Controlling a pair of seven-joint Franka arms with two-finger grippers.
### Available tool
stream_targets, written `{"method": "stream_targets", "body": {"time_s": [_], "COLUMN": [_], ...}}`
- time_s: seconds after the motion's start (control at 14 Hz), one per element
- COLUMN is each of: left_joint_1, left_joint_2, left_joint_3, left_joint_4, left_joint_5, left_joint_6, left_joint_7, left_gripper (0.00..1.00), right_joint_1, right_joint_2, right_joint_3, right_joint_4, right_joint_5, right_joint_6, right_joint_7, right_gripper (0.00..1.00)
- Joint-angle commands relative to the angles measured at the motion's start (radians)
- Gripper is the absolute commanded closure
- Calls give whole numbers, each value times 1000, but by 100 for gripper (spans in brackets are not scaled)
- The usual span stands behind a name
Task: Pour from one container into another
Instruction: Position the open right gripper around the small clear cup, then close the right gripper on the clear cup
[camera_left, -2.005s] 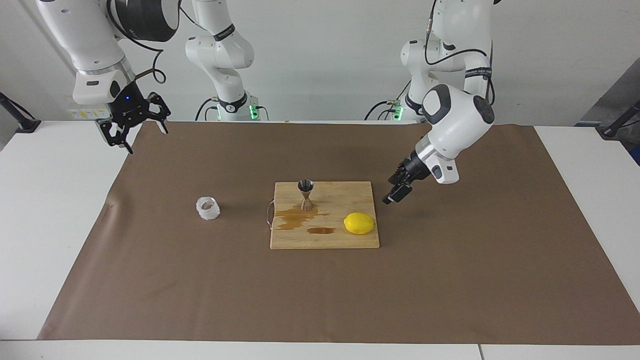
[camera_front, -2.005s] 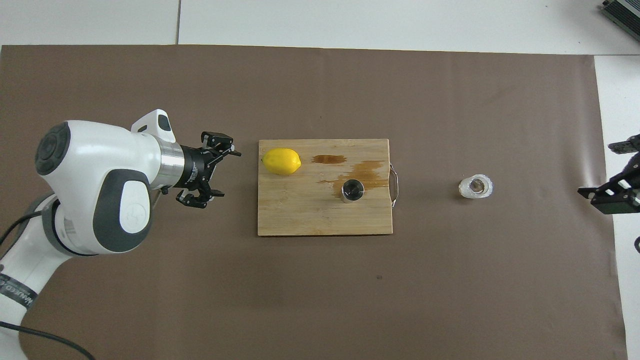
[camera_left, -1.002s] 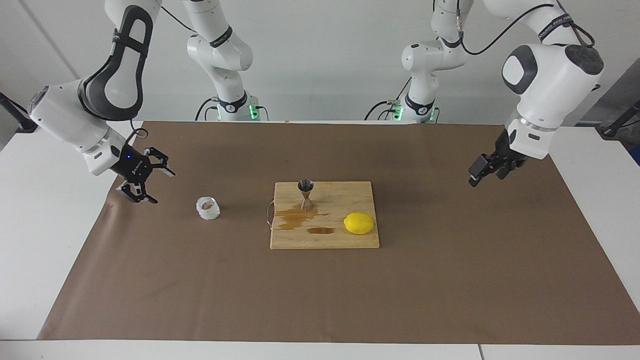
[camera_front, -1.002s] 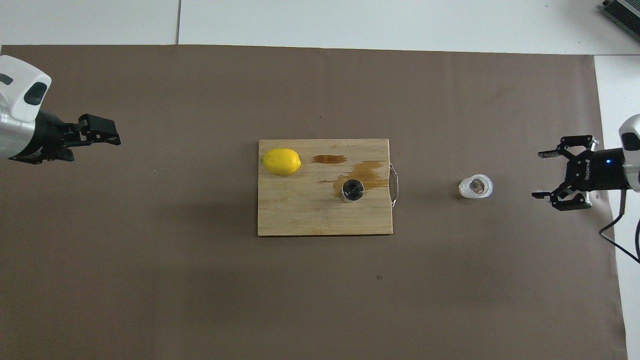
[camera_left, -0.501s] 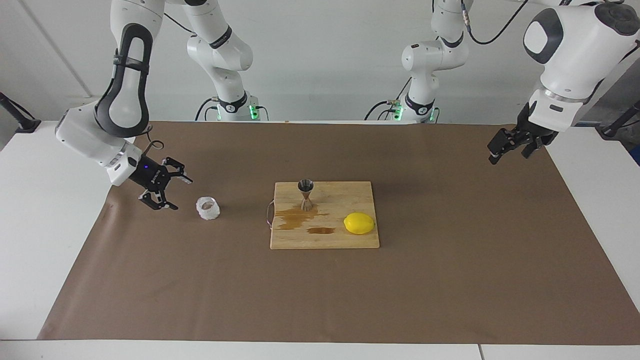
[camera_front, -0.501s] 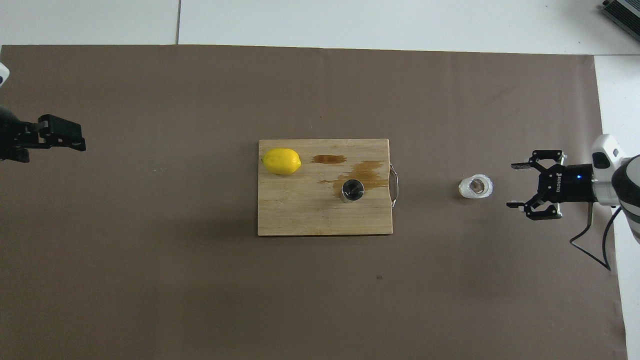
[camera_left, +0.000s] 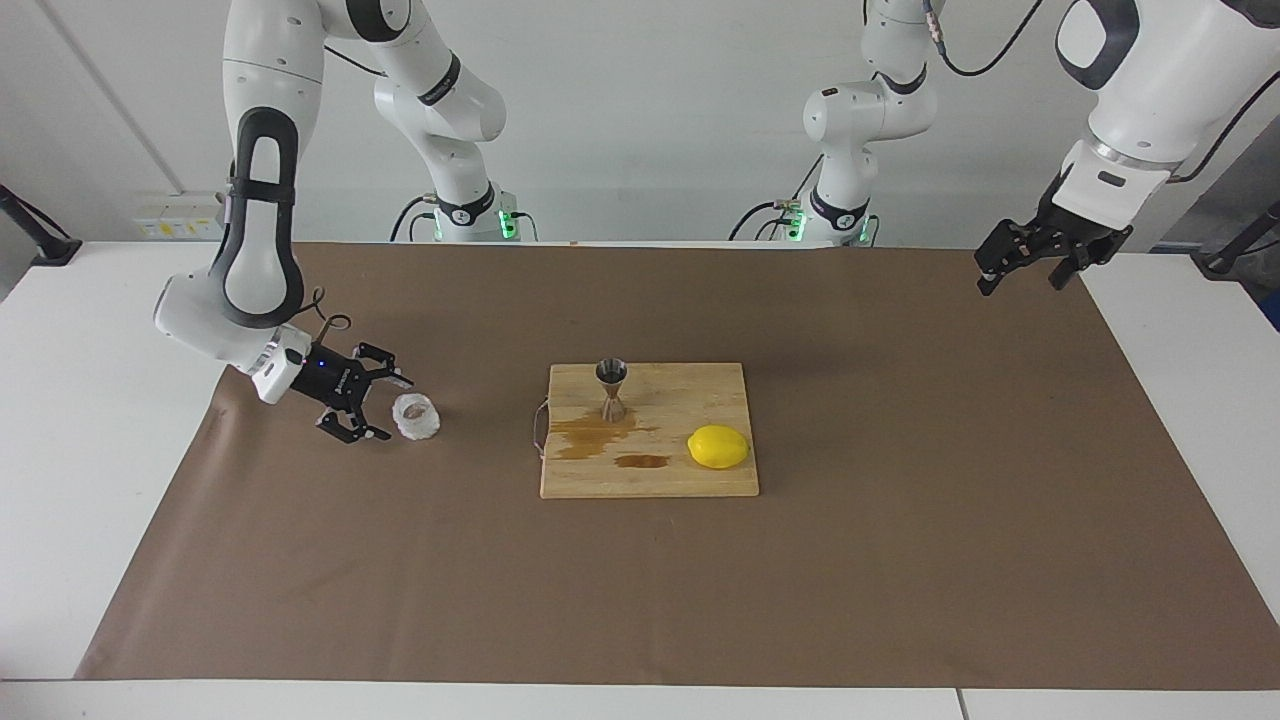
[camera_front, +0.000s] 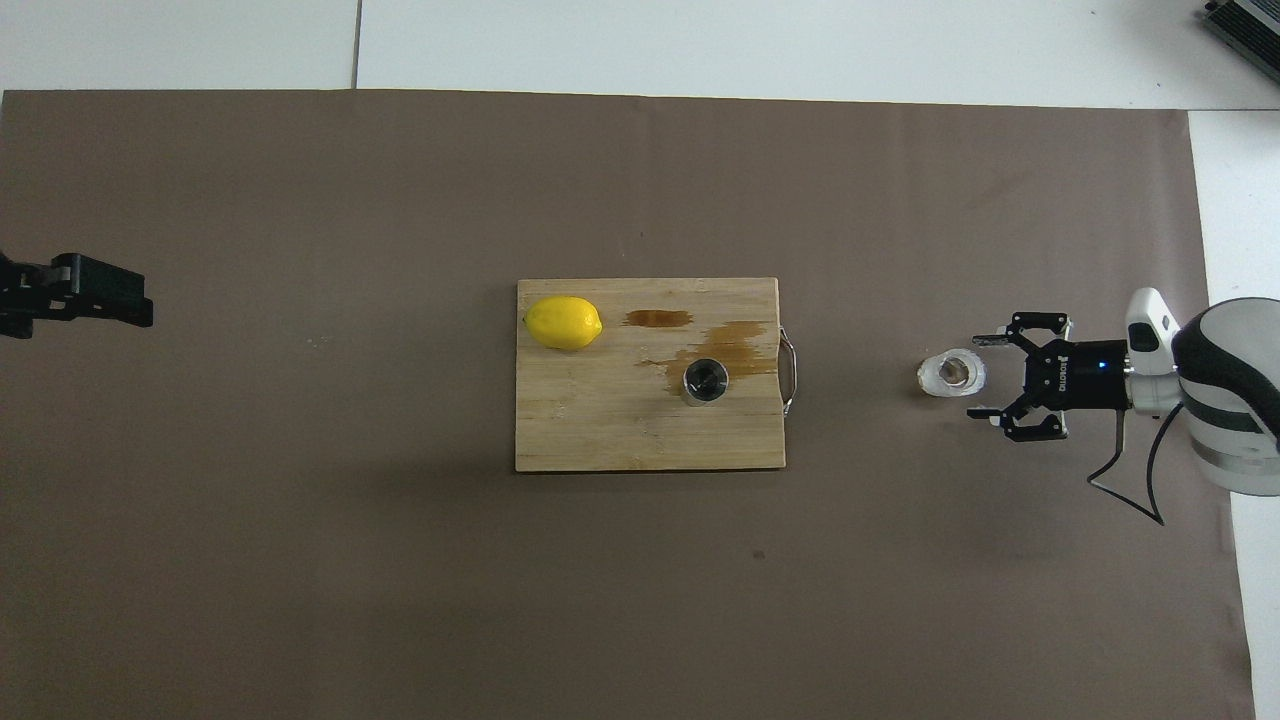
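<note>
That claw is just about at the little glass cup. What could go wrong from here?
1. The right gripper comes at the glass cup sideways with open fingers; a fingertip could nudge the light cup and tip or slide it.
2. The jigger on the cutting board is narrow and small-mouthed; liquid may miss, and brown stains already mark the board.
3. The knobbly cup could slip when tilted.

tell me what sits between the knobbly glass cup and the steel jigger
Only bare brown paper and the wooden board's wire handle lie between the knobbly clear glass cup and hourglass steel jigger, clearest overhead.
</note>
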Motion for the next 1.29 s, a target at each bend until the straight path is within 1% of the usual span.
{"method": "stream_targets", "body": {"time_s": [0.0,0.14,0.36,0.64,0.79,0.93,1.15,1.22], "left_joint_1": [-56,-55,-42,-42,-44,-59,-47,-44], "left_joint_2": [-36,-36,-32,-44,-59,-61,-64,-64], "left_joint_3": [40,38,31,24,24,23,23,27], "left_joint_4": [-42,-45,1,-14,-48,-46,-49,-49], "left_joint_5": [13,9,6,4,3,3,3,3], "left_joint_6": [-9,-1,-7,-13,-6,-7,-16,-18], "left_joint_7": [15,12,15,20,17,14,15,15], "left_gripper": [0,0,0,0,0,0,0,0], "right_joint_1": [3,7,23,30,32,30,32,33], "right_joint_2": [16,19,45,45,45,45,45,45], "right_joint_3": [8,13,13,13,13,13,13,13], "right_joint_4": [8,8,8,2,0,-1,-9,-10], "right_joint_5": [36,61,103,111,111,111,111,111], "right_joint_6": [9,11,14,34,43,42,61,66], "right_joint_7": [-44,-52,-81,-107,-116,-130,-133,-136], "right_gripper": [0,0,0,0,0,0,0,10]}}
